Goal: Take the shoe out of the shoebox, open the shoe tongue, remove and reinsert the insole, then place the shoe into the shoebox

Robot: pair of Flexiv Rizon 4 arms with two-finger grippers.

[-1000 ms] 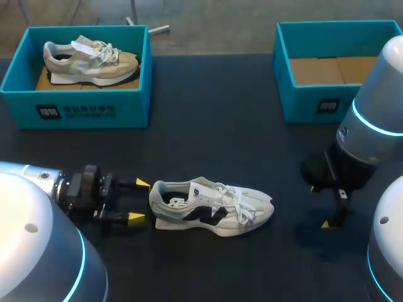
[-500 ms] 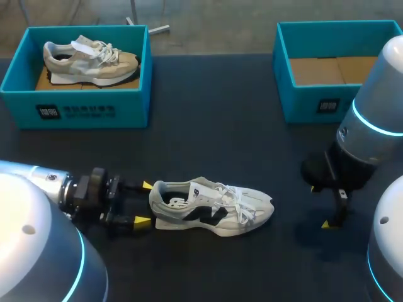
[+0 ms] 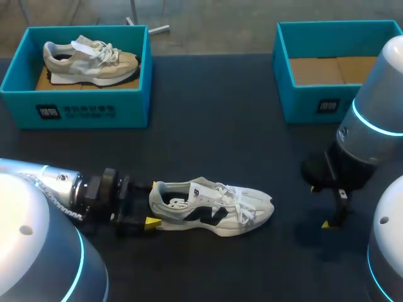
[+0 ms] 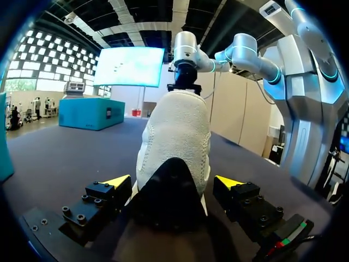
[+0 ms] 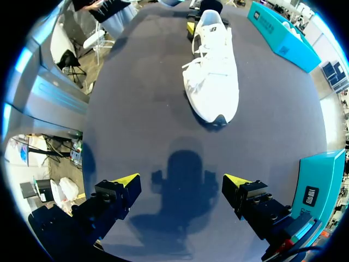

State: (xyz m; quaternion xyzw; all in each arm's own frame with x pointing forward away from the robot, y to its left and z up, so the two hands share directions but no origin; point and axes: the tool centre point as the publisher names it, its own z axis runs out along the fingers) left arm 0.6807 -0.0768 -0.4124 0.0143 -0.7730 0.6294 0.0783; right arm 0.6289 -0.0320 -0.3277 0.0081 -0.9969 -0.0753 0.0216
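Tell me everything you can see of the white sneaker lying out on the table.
The white sneaker stands upright on its sole on the dark table, toe pointing toward my right arm's side. It has a white knit-looking upper, a black side logo, a black heel patch and loose white laces. Its heel sits between the open fingers of the left gripper, which flank it without visibly clamping.

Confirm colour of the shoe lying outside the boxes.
Shoe: white with black side markings; clearest in head view.

Head camera looks down; left wrist sits close behind the shoe [image 3: 214,207], right farther.
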